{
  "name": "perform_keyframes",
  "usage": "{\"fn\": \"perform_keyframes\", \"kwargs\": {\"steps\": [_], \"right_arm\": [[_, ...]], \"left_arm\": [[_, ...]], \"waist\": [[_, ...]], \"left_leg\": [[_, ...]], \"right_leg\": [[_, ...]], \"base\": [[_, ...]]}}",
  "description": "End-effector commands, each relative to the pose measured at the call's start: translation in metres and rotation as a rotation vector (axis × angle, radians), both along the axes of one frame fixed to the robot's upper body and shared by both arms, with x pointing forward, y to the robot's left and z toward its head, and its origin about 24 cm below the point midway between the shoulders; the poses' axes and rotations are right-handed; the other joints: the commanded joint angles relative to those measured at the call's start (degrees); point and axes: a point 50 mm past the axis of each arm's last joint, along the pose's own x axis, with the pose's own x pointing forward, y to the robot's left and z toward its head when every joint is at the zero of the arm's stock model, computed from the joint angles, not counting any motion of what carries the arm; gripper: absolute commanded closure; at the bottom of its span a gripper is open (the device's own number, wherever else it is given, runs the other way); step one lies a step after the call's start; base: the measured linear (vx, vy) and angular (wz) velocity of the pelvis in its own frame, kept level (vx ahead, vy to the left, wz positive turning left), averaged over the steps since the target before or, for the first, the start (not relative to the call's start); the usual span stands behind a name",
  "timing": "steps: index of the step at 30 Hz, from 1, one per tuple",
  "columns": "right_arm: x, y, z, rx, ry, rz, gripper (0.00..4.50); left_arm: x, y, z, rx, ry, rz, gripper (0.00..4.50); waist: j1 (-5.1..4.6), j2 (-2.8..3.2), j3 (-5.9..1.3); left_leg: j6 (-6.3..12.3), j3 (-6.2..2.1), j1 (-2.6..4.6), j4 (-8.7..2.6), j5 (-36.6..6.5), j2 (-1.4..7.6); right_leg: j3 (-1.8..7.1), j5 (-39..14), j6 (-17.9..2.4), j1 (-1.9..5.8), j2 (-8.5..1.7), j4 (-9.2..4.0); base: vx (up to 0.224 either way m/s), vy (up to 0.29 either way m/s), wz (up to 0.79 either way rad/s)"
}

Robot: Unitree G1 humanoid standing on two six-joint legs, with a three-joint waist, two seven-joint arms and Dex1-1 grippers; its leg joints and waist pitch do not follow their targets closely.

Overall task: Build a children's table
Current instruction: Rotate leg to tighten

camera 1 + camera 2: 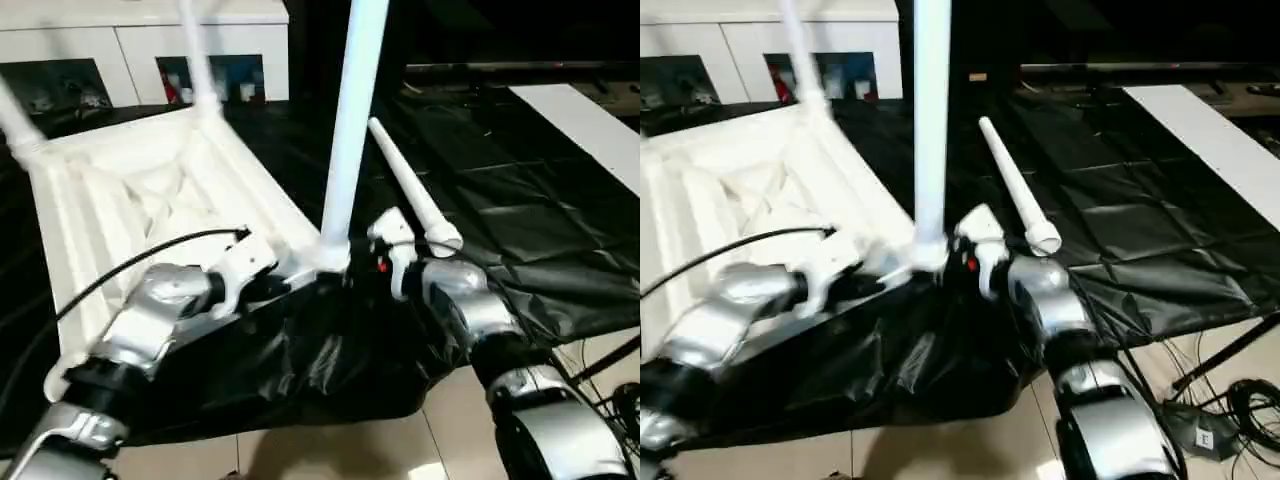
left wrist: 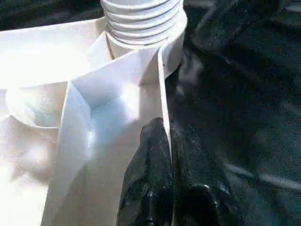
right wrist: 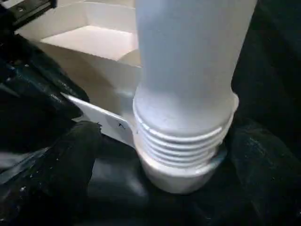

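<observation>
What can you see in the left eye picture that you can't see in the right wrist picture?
Left eye: the whole upside-down table top, a loose leg lying on the black sheet, the white cabinet, and both silver arms.
Right wrist: the screw threads at the standing leg's foot, not fully screwed in.
Both: the standing leg, its corner socket, and the left tool pinching the table's rim.

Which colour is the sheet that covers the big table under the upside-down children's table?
Black and glossy; the sheet shows best in the left eye view.
</observation>
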Motion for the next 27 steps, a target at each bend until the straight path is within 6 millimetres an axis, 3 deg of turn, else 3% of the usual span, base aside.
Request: {"fn": "perform_keyframes", "kwargs": {"steps": [1,5,10,13,21,27], "right_arm": [[-0.001,0.004,0.005,0.002,-0.027,0.051,0.05],[-0.005,0.001,0.009,0.013,-0.052,0.094,0.05],[-0.007,-0.001,0.012,0.026,-0.085,0.122,0.05],[-0.007,0.0,0.013,0.028,-0.094,0.134,0.05],[-0.008,0.0,0.012,0.01,-0.13,0.158,0.05],[-0.006,0.002,0.014,0.042,-0.131,0.149,0.49]], "left_arm": [[-0.003,-0.008,0.004,-0.016,-0.017,-0.062,4.5],[-0.009,-0.003,0.007,-0.026,0.008,-0.118,4.5],[-0.014,-0.001,0.01,-0.035,0.03,-0.172,4.5],[-0.014,-0.002,0.01,-0.039,0.03,-0.179,4.5],[-0.013,-0.002,0.011,-0.051,0.031,-0.173,4.5],[-0.012,-0.003,0.01,-0.052,0.035,-0.174,4.5]], "waist": [[-0.11,0.3,-3.24],[-0.09,0.46,-3.32],[0.15,0.41,-3.82],[0.3,0.37,-3.93],[0.25,0.4,-3.55],[0.15,0.4,-3.62]], "left_leg": [[6.22,0.07,1.01,-2.65,-2.42,1.76],[5.39,-0.06,0.93,-2.6,-3.28,1.75],[7.15,0.04,0.83,-1.86,1.32,1.51],[7.69,0.0,0.64,-1.62,2.41,1.44],[6.06,-0.06,0.55,-1.74,-2.53,1.62],[5.19,-0.1,0.54,-1.74,-3.34,1.55]], "right_leg": [[2.46,13.15,-15.56,2.3,-3.36,-2.71],[2.44,12.2,-15.52,2.33,-3.42,-2.57],[2.33,19.72,-16.41,2.28,-3.05,-1.7],[2.18,21.53,-16.57,2.32,-3.02,-1.38],[2.34,14.16,-16.23,2.05,-3.37,-1.76],[2.4,13.09,-16.02,2.07,-3.32,-1.74]], "base": [[0.0,0.0,0.0],[0.0,0.0,0.0],[0.0,0.0,0.0],[0.0,0.0,0.0],[0.0,0.0,0.0],[0.0,0.0,0.0]]}}
